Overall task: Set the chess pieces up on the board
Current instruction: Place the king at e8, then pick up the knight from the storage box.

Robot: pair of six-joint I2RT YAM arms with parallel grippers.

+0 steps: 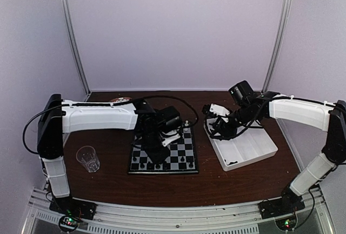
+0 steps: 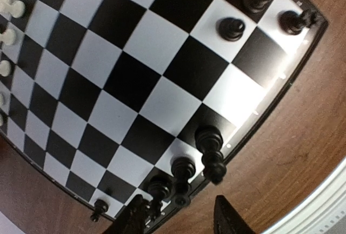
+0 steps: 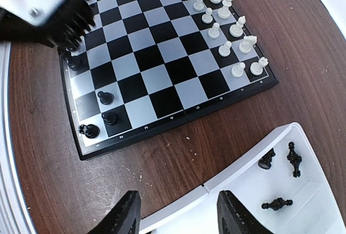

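The board lies on the brown table. White pieces stand in 2 rows along one edge of it, and a few black pieces stand along the opposite edge. The left gripper hangs over that black edge, fingers apart, gripping nothing. The right gripper, fingers apart and empty, hovers just beside the board, above a white tray with several black pieces lying in it.

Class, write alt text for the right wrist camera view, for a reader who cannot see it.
A chessboard on a brown table carries two rows of white pieces along one edge and a few black pieces along the opposite edge. Nearest the camera, the open right gripper hangs by a white tray holding several black chessmen.
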